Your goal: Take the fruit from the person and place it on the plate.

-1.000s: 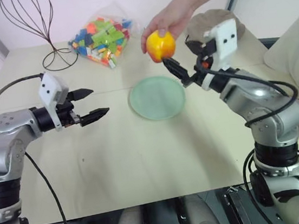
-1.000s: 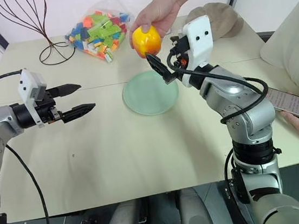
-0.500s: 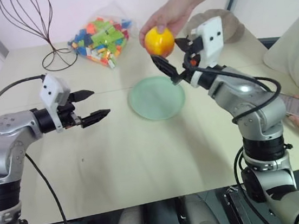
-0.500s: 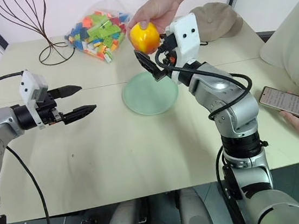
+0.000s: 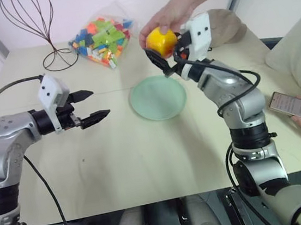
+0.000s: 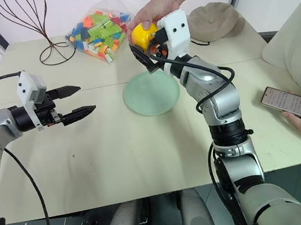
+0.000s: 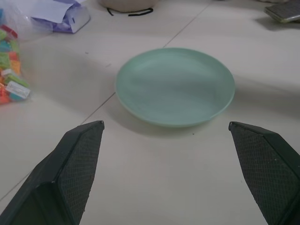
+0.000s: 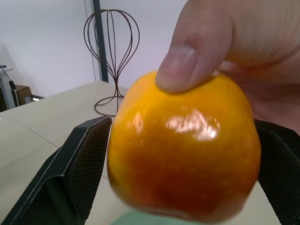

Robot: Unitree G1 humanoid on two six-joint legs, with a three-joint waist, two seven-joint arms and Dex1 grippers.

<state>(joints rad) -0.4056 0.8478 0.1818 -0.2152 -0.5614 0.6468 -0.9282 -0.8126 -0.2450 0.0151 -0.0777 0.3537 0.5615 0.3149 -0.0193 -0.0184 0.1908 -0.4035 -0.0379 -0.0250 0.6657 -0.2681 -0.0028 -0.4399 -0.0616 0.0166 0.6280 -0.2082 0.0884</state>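
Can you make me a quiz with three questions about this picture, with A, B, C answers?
1. Where is the fruit?
A. on the plate
B. in the person's hand
C. on the floor

2. What colour is the plate?
A. pale green
B. red
C. black

3. How are the right gripper's fingers?
A. clamped shut
B. missing
C. open around the fruit

Answers: 1 B, fingers hold it above the table. 2 A, it looks mint green and bare. 3 C, one black finger stands on each side of the fruit.
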